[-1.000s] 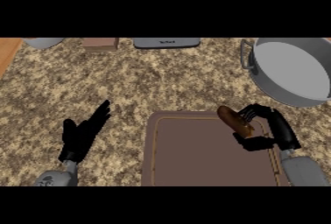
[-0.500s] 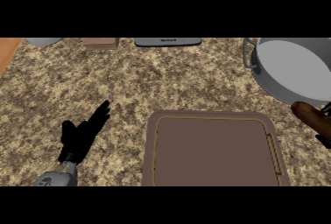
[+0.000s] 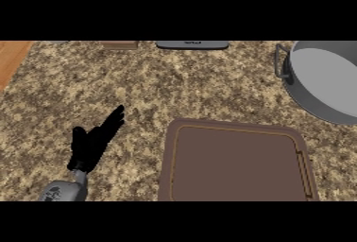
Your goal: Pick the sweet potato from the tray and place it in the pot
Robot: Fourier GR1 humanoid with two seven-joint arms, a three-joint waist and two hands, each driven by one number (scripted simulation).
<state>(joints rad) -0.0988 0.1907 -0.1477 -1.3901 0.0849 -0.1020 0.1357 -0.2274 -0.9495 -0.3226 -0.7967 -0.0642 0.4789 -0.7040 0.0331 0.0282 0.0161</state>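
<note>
The brown tray [image 3: 237,137] lies on the speckled counter at the lower middle, and nothing lies in it. The grey pot [image 3: 326,82] stands at the right edge, partly cut off, its inside bare as far as it shows. No sweet potato shows anywhere in the head view. My left hand [image 3: 94,142] rests on the counter left of the tray, fingers straight and pointing up and to the right. My right hand is outside the picture.
A dark flat item [image 3: 191,45] and a brown block [image 3: 120,45] lie along the counter's far edge. A wooden strip [image 3: 10,59] shows at the upper left. Bare counter lies between the tray and the far edge.
My right hand, shut on the sweet potato, moved right off the tray toward the pot and left the view. The view shifted so the pot and tray sit further right. The left hand stayed put.
</note>
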